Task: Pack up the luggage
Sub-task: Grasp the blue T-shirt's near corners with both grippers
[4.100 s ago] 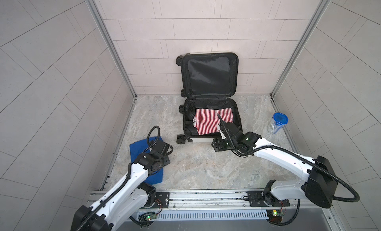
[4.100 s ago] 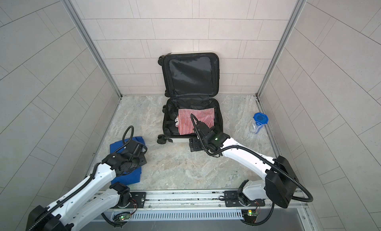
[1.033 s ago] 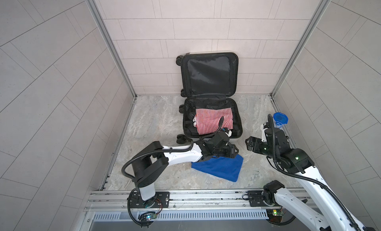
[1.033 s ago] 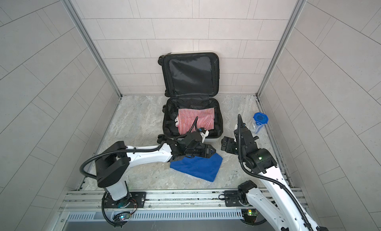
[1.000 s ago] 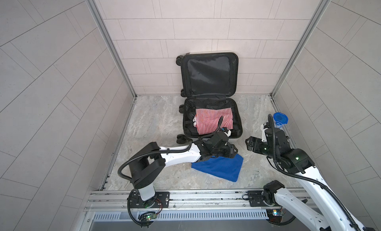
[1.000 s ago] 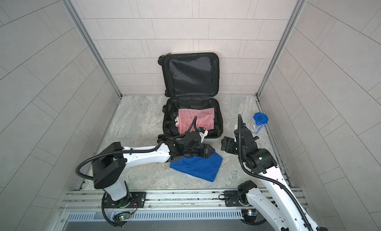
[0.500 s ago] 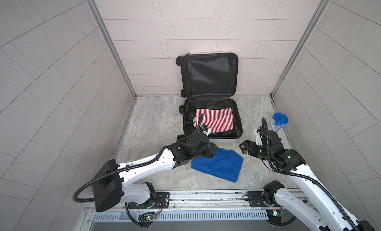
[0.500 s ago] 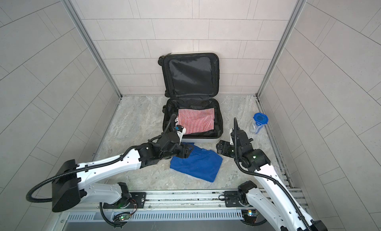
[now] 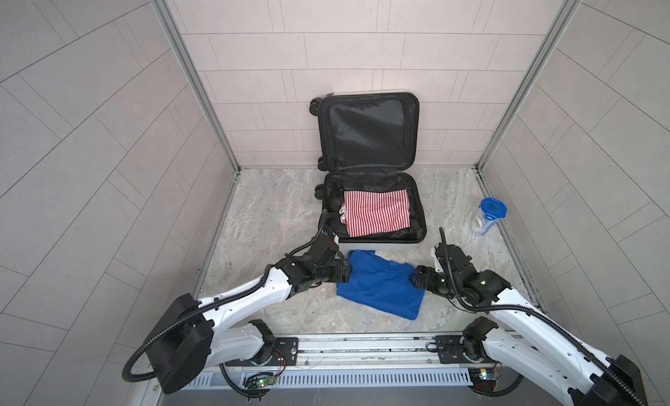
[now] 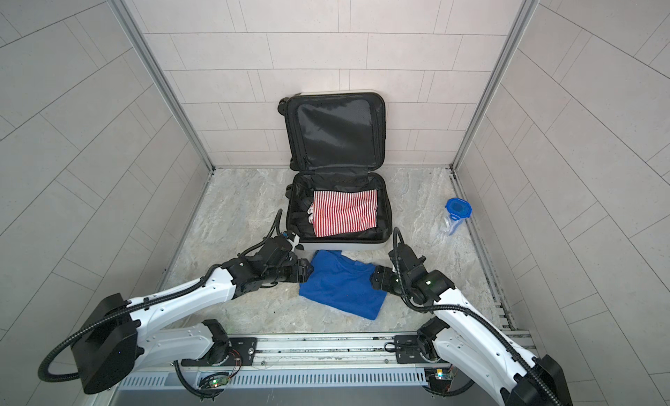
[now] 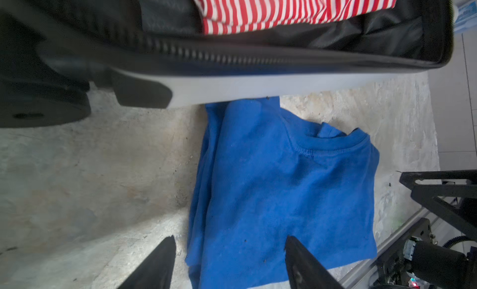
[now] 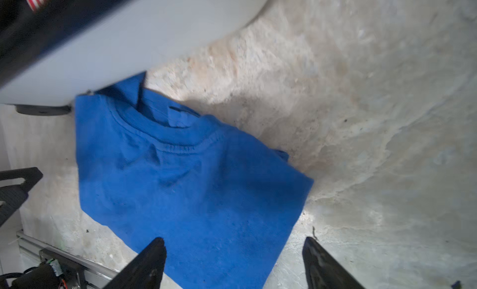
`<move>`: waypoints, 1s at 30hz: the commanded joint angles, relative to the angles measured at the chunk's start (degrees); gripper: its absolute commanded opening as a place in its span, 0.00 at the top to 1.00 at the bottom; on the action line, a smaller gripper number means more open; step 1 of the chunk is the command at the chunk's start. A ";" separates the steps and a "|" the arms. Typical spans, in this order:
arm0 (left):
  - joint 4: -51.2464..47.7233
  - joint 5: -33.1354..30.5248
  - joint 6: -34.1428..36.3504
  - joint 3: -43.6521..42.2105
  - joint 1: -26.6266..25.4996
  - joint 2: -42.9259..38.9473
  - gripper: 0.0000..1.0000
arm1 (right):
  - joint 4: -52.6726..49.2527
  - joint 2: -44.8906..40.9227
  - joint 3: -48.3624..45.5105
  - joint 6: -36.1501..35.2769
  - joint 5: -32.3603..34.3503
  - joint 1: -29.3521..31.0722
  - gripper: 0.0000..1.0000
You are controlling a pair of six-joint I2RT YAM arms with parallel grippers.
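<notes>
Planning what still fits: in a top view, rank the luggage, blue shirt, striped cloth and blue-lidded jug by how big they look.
1. luggage, open, clearly largest
2. blue shirt
3. striped cloth; close to the shirt, which lies nearer the camera, so this pair is unsure
4. jug, smallest

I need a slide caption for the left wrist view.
Open left gripper at the edge of a folded blue shirt beside the open luggage.

shirt (image 9: 379, 284) before luggage (image 9: 377, 245)
</notes>
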 commanded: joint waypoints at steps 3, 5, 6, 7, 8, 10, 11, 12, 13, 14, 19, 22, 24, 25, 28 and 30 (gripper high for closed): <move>3.39 4.52 -1.10 -2.04 0.41 2.60 0.26 | 2.09 -0.27 -3.15 4.54 2.35 2.74 0.14; 4.59 6.27 -0.87 -2.29 0.45 4.22 0.26 | 2.91 -0.46 -4.60 5.40 2.14 2.99 0.13; 5.34 7.34 -0.60 -2.46 0.43 5.31 0.26 | 3.45 -0.66 -5.35 5.88 2.01 3.04 0.13; 6.22 7.93 -0.62 -2.71 0.45 6.38 0.26 | 3.93 -0.88 -6.00 6.45 1.92 3.24 0.13; 7.19 8.43 -0.82 -3.10 0.43 7.39 0.26 | 4.32 -1.19 -6.58 7.02 1.95 3.42 0.13; 9.09 9.06 -1.19 -3.94 0.45 8.71 0.26 | 5.14 -1.71 -7.62 7.90 1.94 3.75 0.13; 10.12 9.39 -1.20 -4.36 0.46 9.17 0.26 | 5.56 -2.00 -8.11 8.50 1.89 3.87 0.13; 10.63 9.42 -1.26 -4.62 0.43 9.53 0.26 | 5.98 -2.24 -8.47 8.77 1.75 4.01 0.13; 10.99 9.44 -1.19 -4.81 0.44 9.81 0.26 | 6.52 -2.48 -9.01 9.18 1.67 4.12 0.13; 11.04 9.29 -1.24 -4.98 0.43 10.11 0.26 | 7.15 -2.62 -9.55 9.60 1.59 4.09 0.12; 11.38 8.90 -1.15 -5.90 0.45 10.37 0.26 | 10.14 -2.47 -11.67 11.32 1.25 4.18 0.13; 12.19 9.26 -1.19 -6.47 0.47 10.54 0.27 | 11.52 -2.28 -12.39 12.00 1.17 4.22 0.13; 13.15 9.67 -1.20 -6.87 0.37 10.71 0.28 | 12.41 -2.04 -12.75 12.40 1.22 4.24 0.13; 13.64 9.89 -1.19 -7.04 0.37 10.94 0.28 | 12.95 -1.95 -13.04 12.91 1.30 4.17 0.13; 15.29 10.86 -2.80 -7.31 0.28 11.94 0.30 | 15.24 -1.73 -13.95 14.72 1.39 4.22 0.13; 16.43 11.44 -3.22 -7.40 -0.02 12.75 0.32 | 16.66 -1.35 -14.45 15.62 1.54 4.23 0.14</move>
